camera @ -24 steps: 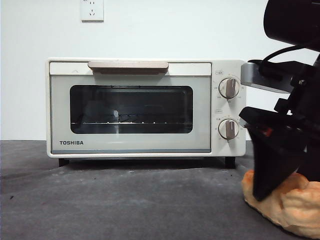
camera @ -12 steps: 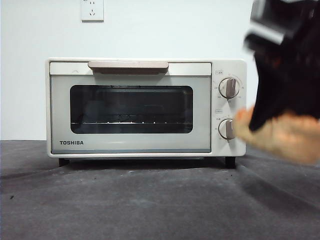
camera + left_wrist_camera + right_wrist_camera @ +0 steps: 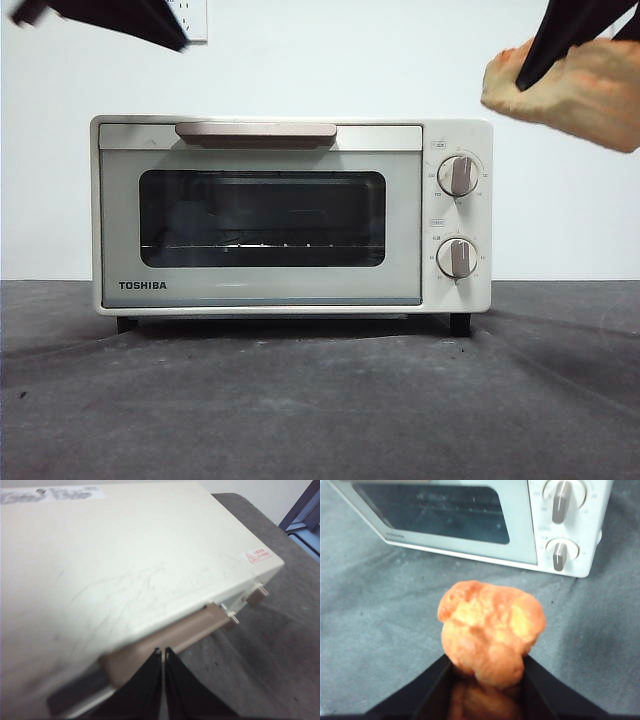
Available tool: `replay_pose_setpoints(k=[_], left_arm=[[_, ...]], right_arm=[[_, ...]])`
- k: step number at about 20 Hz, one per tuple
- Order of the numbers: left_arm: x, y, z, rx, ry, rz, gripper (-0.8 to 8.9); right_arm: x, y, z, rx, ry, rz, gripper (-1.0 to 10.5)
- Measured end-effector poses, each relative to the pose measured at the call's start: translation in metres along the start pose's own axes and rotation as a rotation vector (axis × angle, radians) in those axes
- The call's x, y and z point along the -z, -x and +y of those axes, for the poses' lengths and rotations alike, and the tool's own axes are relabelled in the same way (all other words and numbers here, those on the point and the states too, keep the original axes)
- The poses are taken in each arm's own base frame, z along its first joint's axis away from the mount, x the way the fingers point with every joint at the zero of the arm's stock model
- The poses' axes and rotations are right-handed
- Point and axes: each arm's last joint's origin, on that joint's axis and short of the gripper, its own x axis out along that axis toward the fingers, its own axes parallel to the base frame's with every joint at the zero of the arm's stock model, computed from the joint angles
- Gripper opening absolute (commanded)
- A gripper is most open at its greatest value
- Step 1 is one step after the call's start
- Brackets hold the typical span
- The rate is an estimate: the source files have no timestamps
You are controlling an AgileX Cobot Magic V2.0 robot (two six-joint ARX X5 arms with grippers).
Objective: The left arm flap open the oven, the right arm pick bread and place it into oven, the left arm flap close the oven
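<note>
Right gripper: jaws spread around the bread and pinching it from both sides; in the front view the lumpy orange loaf hangs at the upper right of the frame, above and to the right of the oven's two knobs, clear of the counter. Left gripper: jaws pressed together, tips still above the beige bar handle along the oven's top front edge; in the front view it shows only as a dark wedge at the upper left, partly covering a wall socket. Oven: centre of frame on the dark grey counter, glass door shut, wire rack visible behind the window.
</note>
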Motion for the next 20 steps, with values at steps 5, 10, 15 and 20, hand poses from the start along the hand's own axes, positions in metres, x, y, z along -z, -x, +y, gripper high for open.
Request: replay_pose_setpoints(k=[5, 10, 15, 20], left_arm=[[-0.002, -0.043, -0.002, -0.024, -0.048, 0.075, 0.18], [0.006, -0.064, -0.002, -0.034, -0.066, 0.122, 0.18], [0.006, -0.068, -0.006, -0.053, -0.098, 0.118, 0.17], [0.010, -0.067, -0.019, -0.032, -0.120, 0.183, 0.17]], right_arm=[[0.000, 0.008, 0.000, -0.011, 0.000, -0.027, 1.5], [0.001, 0.009, 0.000, -0.010, 0.000, -0.023, 1.5], [0.002, 0.009, -0.001, -0.004, 0.000, -0.010, 1.5], [0.002, 0.009, -0.001, -0.004, 0.001, -0.010, 1.5]])
